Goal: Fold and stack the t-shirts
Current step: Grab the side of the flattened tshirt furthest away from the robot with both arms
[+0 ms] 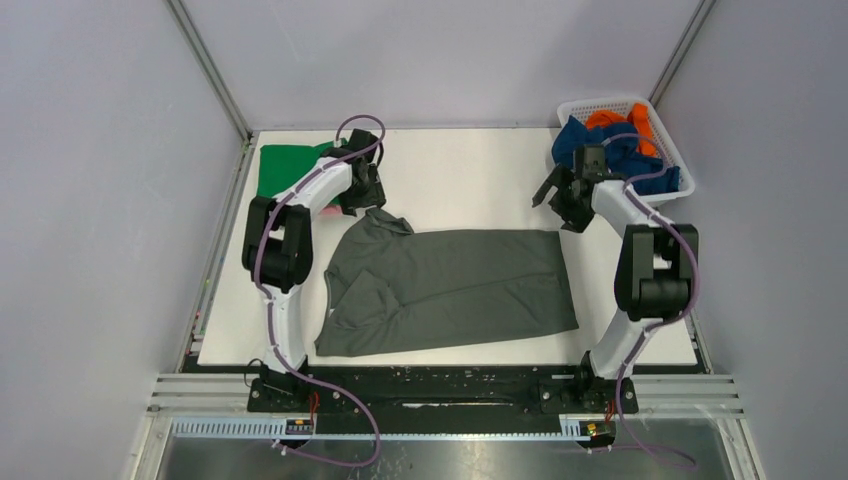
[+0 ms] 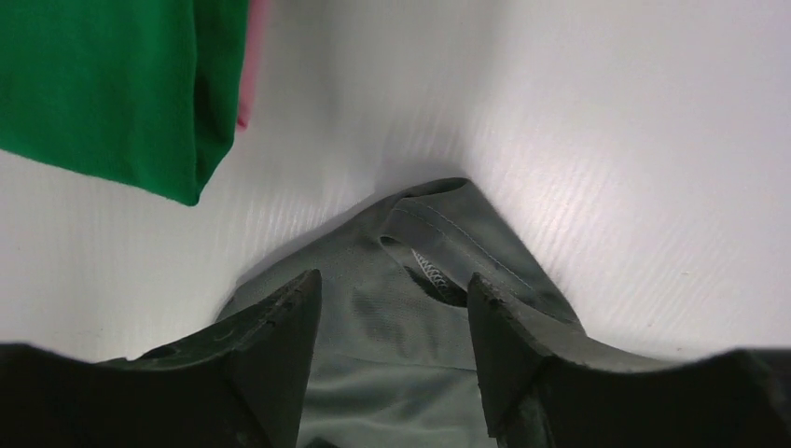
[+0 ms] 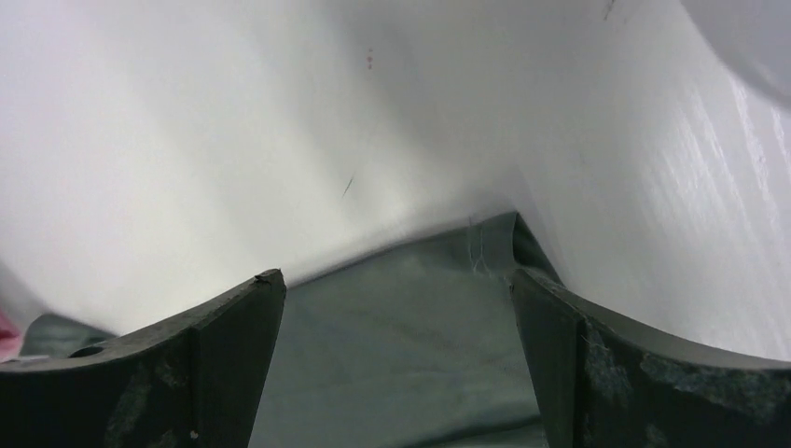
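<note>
Both hung released: left end effector (image 2: 394, 280) over grey t-shirt (image 1: 450, 285) sleeve, right end effector (image 3: 394, 275) over hem (image 3: 494, 238), presumably to fold

The right hand (image 3: 396, 280) hangs with its two dark fingers (image 3: 224, 355) spread wide. Between them lies the dark grey t-shirt (image 3: 401, 364), its corner ending on the white counter (image 3: 233, 140) just beyond.

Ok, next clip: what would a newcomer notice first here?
A dark grey t-shirt lies spread across the middle of the table, with the left gripper and right gripper open over its far corners. A folded green t-shirt sits far left, and a white basket holding a blue t-shirt and an orange t-shirt far right.
</note>
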Controlling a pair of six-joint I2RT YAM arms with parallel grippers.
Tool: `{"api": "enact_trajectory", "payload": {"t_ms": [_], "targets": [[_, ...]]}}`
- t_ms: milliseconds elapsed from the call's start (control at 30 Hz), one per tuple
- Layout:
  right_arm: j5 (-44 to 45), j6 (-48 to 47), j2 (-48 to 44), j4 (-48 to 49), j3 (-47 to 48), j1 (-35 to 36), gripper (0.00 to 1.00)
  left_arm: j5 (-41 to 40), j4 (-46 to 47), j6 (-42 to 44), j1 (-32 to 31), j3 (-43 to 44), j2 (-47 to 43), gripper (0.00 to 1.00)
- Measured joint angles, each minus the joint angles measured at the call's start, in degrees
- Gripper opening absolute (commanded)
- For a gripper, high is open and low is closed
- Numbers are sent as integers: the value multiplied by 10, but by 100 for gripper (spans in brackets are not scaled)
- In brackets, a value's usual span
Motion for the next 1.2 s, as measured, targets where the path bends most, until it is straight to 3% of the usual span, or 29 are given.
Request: {"api": "enact_trajectory", "payload": {"t_ms": [233, 267, 333, 433, 733, 867, 933, 1200], "targets": [[26, -20, 104, -86, 106, 0, 99, 5, -9, -4, 2, 5, 37, 37], [28, -21, 111, -93, 112, 0, 94, 7, -9, -6, 2, 7, 43, 34], [40, -25, 123, -113, 124, 0, 86, 12, -9, -8, 2, 9, 57, 22], [43, -31, 129, -129, 131, 0, 82, 19, -9, -14, 2, 16, 61, 1], [39, -48, 138, -155, 124, 0, 39, 38, 9, -18, 2, -3, 53, 0], [40, -56, 138, -155, 123, 0, 10, 43, 17, -19, 2, -29, 27, 0], [40, -60, 138, -155, 123, 0, 2, 44, 20, -19, 2, -36, 13, 0], [39, -78, 137, -154, 123, 0, 0, 44, 35, -19, 2, -85, -64, 0]]}}
